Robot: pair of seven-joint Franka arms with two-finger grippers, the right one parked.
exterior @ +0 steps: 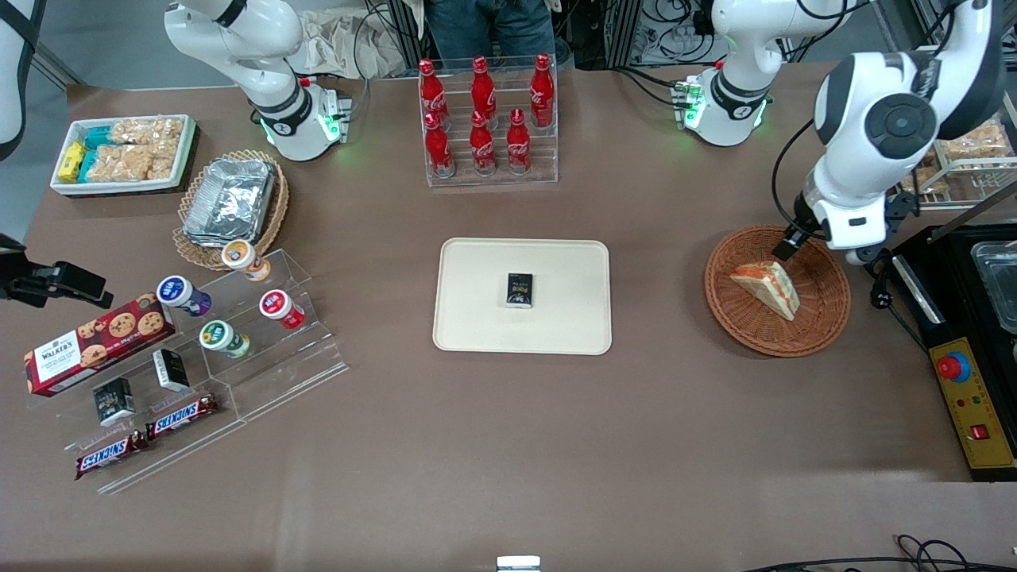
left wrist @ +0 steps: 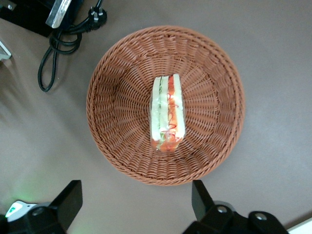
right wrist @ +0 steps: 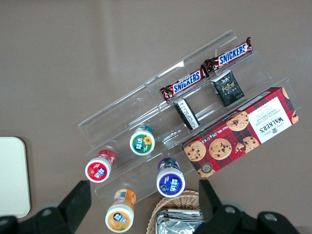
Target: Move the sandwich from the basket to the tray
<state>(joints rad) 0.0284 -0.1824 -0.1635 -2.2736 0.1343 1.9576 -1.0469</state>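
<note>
The sandwich [exterior: 767, 287] lies in the round reddish-brown basket [exterior: 719, 298], toward the working arm's end of the table. In the left wrist view the sandwich [left wrist: 168, 112] rests on its side in the middle of the basket [left wrist: 122, 73], orange and green filling showing. My left gripper [exterior: 822, 250] hangs above the basket's rim, on the part farther from the front camera than the sandwich. It is open and empty [left wrist: 136, 200], well above the wicker. The cream tray [exterior: 477, 318] lies mid-table with a small black box [exterior: 520, 289] on it.
A black control box with a red button [exterior: 953, 367] and a cable [left wrist: 53, 53] lie beside the basket. A rack of red bottles [exterior: 485, 119] stands farther back. Toward the parked arm's end are a clear stand with cups [exterior: 238, 318], a foil basket [exterior: 230, 202] and a white bin [exterior: 123, 155].
</note>
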